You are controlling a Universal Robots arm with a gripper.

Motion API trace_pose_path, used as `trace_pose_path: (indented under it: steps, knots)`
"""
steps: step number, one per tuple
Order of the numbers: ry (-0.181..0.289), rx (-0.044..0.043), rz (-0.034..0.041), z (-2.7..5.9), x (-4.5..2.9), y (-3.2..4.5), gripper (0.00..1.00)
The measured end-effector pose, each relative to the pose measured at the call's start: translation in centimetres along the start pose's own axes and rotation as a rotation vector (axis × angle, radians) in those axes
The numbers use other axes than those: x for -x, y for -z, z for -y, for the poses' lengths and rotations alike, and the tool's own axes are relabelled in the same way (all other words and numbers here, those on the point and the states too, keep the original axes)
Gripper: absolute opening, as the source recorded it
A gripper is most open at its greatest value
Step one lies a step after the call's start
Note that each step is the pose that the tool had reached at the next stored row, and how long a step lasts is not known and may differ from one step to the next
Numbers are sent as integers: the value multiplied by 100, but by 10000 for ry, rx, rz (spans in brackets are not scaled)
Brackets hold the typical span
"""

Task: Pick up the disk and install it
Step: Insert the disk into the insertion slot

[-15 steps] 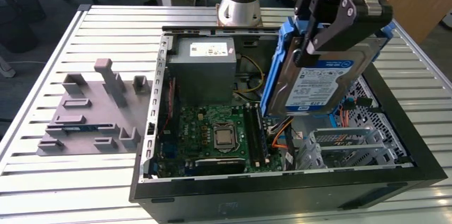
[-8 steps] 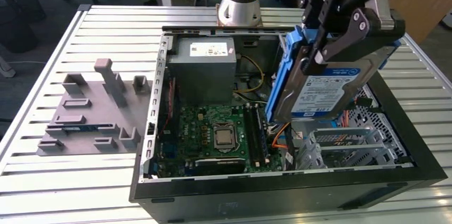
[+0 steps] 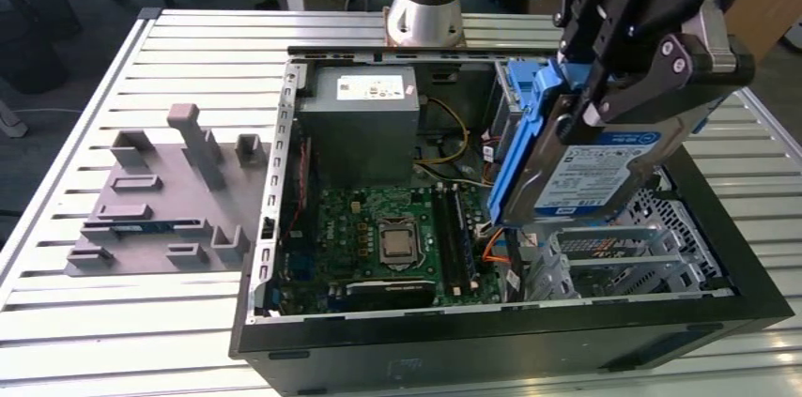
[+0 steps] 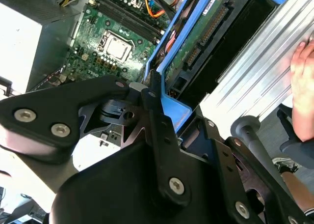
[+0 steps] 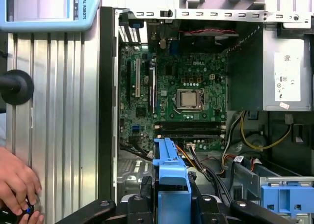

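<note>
Black and heavy-linked, the gripper (image 3: 599, 120) is clenched on the disk (image 3: 602, 176), a flat rectangular silver hard drive with a white label, a blue band and blue plastic rails. Its fingers (image 3: 664, 64) press against the drive's two broad faces near the upper end. The disk hangs on edge, tilted, with its label turned toward the exterior camera. It is over the open black computer case (image 3: 501, 345), on the exterior view's right side of it, above the silver drive cage (image 3: 626, 266). Whether its lower edge touches the cage cannot be told.

In the second wrist view the gripper (image 4: 153, 94) grips the drive's end, and the case's green motherboard shows beside a blue rail (image 4: 171, 47). In the first wrist view the blue rail (image 5: 169, 167) stands up between the gripper's (image 5: 171, 204) fingers.

Inside the case lie a green motherboard (image 3: 376, 228) with a square silver processor (image 3: 398, 245) and, toward the arm's base, a larger grey metal box (image 3: 363, 125) with a small white sticker. The case sits on a slatted aluminium bench (image 3: 126, 331). A grey moulded fixture plate (image 3: 163, 205) lies on the bench at the exterior view's left, well apart from the case. A person's hand (image 5: 17, 184) rests on the bench beside the case's outer wall.
</note>
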State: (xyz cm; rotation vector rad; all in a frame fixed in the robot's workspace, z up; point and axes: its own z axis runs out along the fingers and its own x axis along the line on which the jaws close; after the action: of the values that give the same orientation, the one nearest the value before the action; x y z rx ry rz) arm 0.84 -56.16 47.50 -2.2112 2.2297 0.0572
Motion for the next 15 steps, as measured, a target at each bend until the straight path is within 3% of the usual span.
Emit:
trace_pose_path:
  steps: [10, 15]
  knots:
    - [0, 11, 7, 121, -110, -27, 36]
    - [0, 18, 4, 203, -122, -43, 36]
